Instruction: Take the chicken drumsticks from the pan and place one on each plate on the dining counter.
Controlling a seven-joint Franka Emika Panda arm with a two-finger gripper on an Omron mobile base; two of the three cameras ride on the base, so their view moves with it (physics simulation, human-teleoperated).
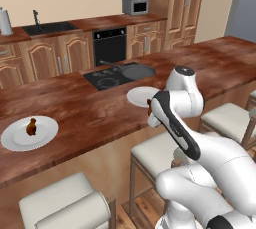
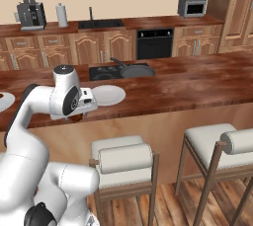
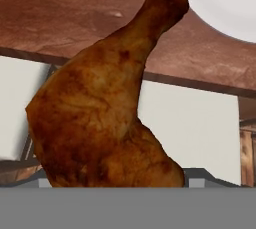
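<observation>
Dining tabletop (image 1: 90, 113): long reddish wood, spanning both base views. Beyond it, the stovetop (image 1: 107, 79) carries the dark pan (image 1: 136, 71), its handle pointing left and back.

Plates: the left plate (image 1: 46, 132) bears one drumstick (image 1: 31, 127); the near plate (image 1: 137, 95) lies bare beside the arm's wrist.

Jaws: gripper (image 2: 75, 118) sits at the tabletop's front edge, jaws set wide and grasping the second drumstick (image 3: 107, 108).

View differences: base views show only a brown sliver at the hand; the hand view shows the drumstick large, bulbous end nearest the camera, bone end slanting up-right toward the near plate, over the tabletop edge.
</observation>
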